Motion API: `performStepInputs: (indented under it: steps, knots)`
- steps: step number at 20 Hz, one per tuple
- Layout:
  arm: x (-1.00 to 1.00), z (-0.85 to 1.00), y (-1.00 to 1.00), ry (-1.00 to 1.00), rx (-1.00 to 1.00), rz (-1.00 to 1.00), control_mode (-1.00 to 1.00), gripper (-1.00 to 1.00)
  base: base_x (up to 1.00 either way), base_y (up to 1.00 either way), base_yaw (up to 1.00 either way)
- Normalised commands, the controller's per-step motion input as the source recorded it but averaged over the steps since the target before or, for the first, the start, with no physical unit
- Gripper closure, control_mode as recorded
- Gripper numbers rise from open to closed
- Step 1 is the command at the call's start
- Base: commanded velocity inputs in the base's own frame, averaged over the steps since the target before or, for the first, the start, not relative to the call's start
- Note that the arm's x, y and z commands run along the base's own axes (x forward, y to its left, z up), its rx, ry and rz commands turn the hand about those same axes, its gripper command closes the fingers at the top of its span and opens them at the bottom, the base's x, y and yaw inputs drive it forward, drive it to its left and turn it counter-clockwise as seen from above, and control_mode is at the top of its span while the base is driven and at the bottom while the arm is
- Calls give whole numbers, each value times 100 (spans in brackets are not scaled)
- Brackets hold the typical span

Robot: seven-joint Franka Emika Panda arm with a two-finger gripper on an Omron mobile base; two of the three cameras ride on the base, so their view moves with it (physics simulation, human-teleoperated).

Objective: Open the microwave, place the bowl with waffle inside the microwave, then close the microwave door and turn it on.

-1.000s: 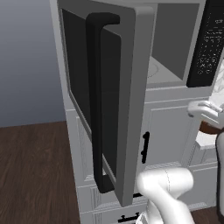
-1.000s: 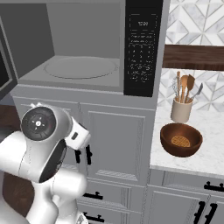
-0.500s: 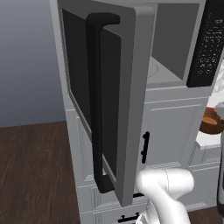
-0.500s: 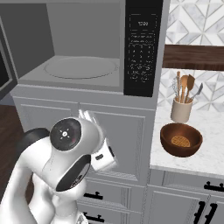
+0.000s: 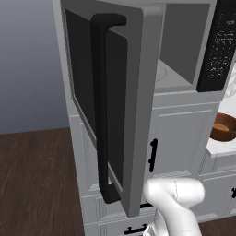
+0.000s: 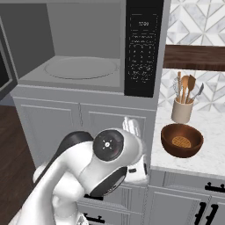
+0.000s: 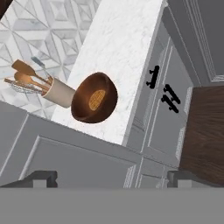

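Now I'm lining up, fingers spread empty (tips well apart), on the bowl (image 7: 94,103) sitting near the marble counter (image 7: 127,39) edge, judging it rigid, light, best pinched at the rim.

The microwave door (image 5: 115,106) stands wide open, so the microwave (image 6: 83,70) cavity is free, with a bare turntable. At 3 o'clock of it, the bowl (image 6: 181,140) sits on the counter (image 6: 211,151); a utensil holder (image 6: 182,110) crowds it at 12 o'clock
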Motion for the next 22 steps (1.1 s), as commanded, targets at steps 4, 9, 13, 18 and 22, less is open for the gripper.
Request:
performStepInputs:
  steps: [4,9,13,18,22]
  knots:
    - [22,-16,-72,2,6,-2,-100,-100,0,0,0]
    - [23,-25,-24,1,9,10,-100,-100,0,0,0]
    - [31,-18,-10,1,5,6,-100,-100,0,0,0]
    - [54,-33,-13,0,3,2,-100,-100,0,0,0]
    - [61,-52,-44,0,3,1,-100,-100,0,0,0]
